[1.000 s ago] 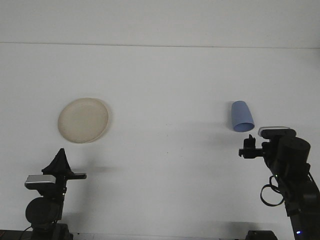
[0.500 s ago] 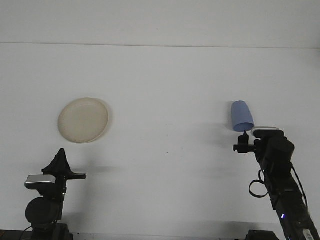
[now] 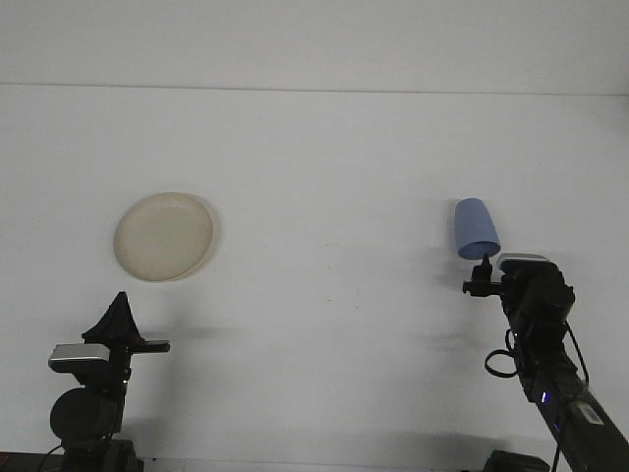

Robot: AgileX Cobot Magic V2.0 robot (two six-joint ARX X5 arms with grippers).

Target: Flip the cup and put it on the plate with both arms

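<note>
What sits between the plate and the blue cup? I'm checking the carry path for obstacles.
Nothing: in the front view, only bare white table shows between the plate and the blue cup. Both grippers sit nearer the camera, off that line.

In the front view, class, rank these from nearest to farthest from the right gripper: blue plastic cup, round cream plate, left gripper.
1. Blue plastic cup: just beyond the right gripper.
2. Round cream plate: far left.
3. Left gripper: lower left, farthest.
</note>
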